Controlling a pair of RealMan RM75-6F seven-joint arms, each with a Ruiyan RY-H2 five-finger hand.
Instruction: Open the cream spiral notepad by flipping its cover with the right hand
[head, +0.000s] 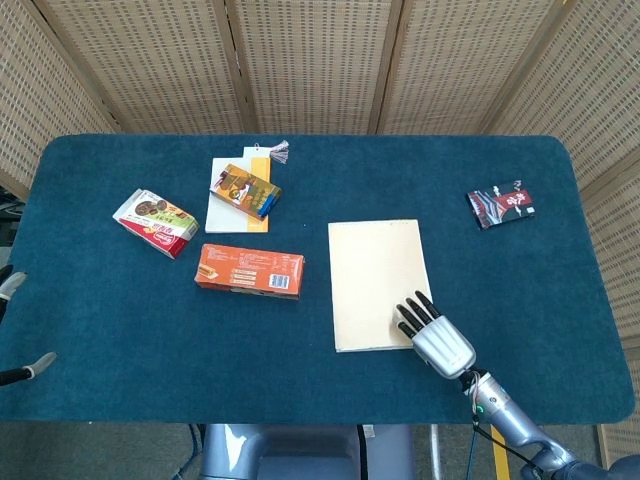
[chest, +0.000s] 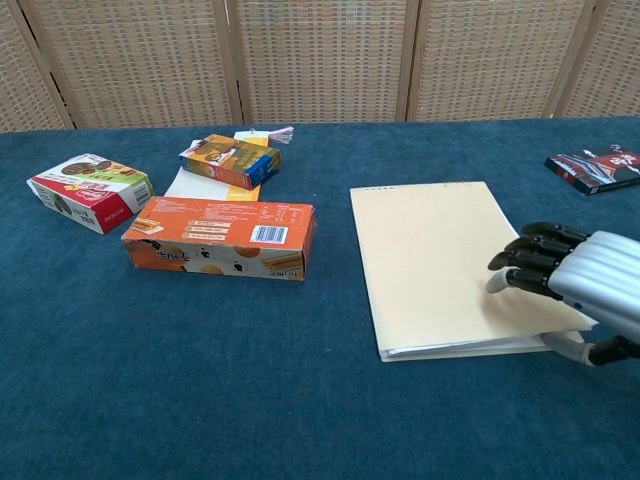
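Our right hand (head: 437, 335), fingers spread with the cover's near right edge between them and the thumb, rests on the flat cream spiral notepad (head: 375, 282); we should hook only its cover's edge.

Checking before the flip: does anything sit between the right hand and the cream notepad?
Nothing visible does. The right hand already rests on the cream notepad at its near right corner; the orange box lies apart to the left.

Bare cloth is lying open along the table (head: 120, 370)'s near edge and right side. The orange box (head: 250, 271) lies clear of the notepad (head: 375, 280)'s left flank.
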